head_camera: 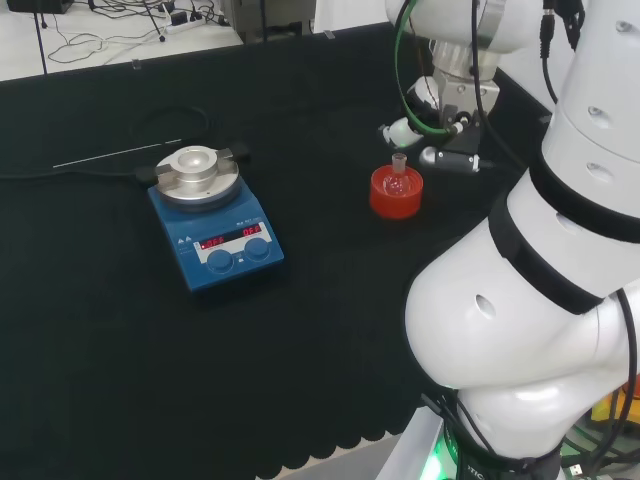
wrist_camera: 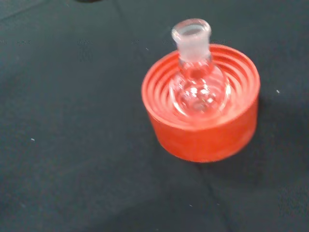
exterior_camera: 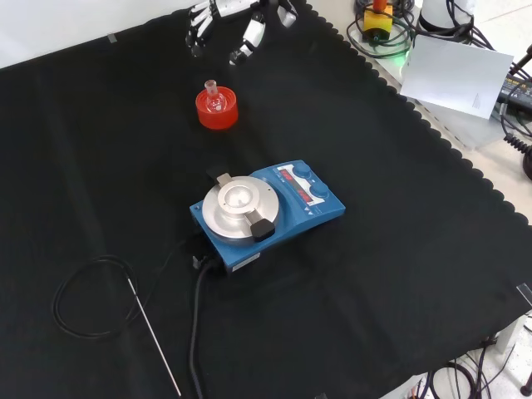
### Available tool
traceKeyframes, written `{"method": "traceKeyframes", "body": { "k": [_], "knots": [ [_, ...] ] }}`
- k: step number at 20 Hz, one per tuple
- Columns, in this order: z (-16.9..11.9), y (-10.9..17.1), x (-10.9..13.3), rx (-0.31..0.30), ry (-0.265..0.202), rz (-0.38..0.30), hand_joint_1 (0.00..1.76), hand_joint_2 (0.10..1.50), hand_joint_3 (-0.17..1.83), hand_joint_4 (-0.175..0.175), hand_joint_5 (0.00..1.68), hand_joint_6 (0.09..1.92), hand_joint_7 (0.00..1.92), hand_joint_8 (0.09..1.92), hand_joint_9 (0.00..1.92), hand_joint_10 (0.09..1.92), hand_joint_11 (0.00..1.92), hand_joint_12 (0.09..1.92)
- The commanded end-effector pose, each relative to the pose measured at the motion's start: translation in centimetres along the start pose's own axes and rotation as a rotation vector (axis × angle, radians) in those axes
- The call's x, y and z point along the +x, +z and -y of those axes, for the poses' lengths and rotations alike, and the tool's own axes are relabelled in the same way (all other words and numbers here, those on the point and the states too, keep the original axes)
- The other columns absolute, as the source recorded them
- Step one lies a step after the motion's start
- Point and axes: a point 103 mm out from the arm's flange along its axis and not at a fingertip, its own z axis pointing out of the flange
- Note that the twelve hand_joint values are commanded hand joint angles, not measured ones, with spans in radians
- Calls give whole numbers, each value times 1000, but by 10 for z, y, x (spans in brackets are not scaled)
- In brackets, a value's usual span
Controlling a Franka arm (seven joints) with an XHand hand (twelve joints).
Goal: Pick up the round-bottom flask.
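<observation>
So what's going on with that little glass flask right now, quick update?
Hand open, hovering clear of the flask. Flask upright in its red ribbed stand, untouched. Nothing between them; stirrer plate sits well aside.

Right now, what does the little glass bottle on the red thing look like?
The round-bottom flask is small and made of clear glass, with a ball-shaped belly and a short frosted neck, open on top. It looks empty. It sits upright in a red ribbed stand on the black cloth. The hand hovers nearby, not touching it.
</observation>
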Motion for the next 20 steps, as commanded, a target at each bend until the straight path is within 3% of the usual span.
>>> {"method": "traceKeyframes", "body": {
  "k": [1,13,20],
  "knots": [
    [-15,30,-14,11,11,-49,777,777,492,-30,565,282,259,682,403,694,46,1417],
    [-35,58,-24,51,11,-57,835,712,566,-27,578,293,267,690,415,698,54,1418],
    [-40,62,-29,44,13,-57,837,701,583,-28,580,299,270,691,419,698,62,1418]
  ]
}}
